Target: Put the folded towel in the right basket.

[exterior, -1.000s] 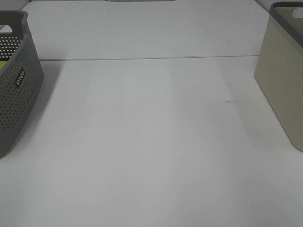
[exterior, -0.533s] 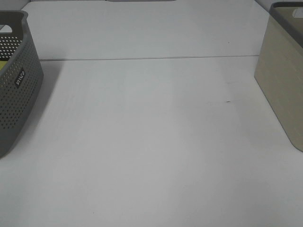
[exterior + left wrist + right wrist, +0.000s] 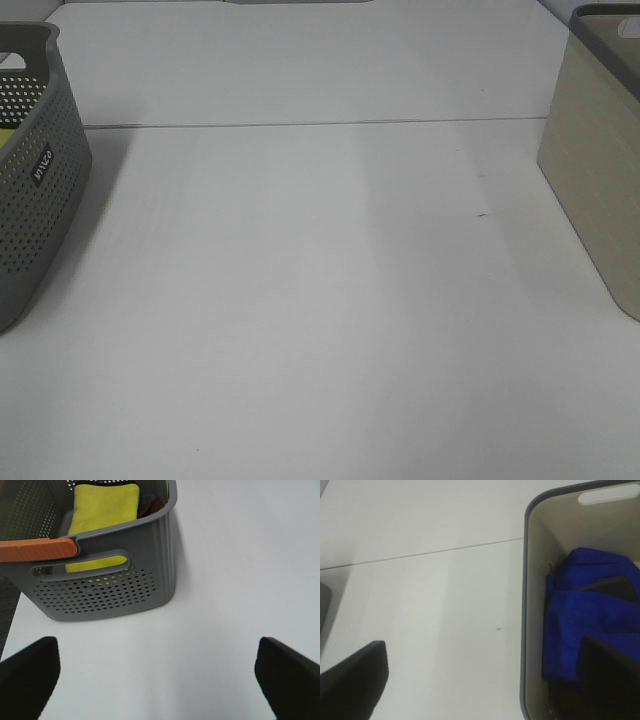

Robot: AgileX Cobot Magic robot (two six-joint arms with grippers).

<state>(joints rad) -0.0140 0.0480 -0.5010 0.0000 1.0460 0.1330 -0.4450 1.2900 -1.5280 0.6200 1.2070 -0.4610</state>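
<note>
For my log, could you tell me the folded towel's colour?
Yellow folded towel, clearest in the left wrist view.

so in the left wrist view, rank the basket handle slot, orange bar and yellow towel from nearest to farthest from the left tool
1. Handle slot, in the grey basket's near wall.
2. Orange bar, at the rim above the slot.
3. Yellow towel, inside the basket.

Left tool is open.

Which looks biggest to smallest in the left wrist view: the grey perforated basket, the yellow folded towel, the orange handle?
1. Grey perforated basket
2. Yellow folded towel, partly hidden by the basket wall
3. Orange handle, cut off at the frame edge, so unsure
</note>
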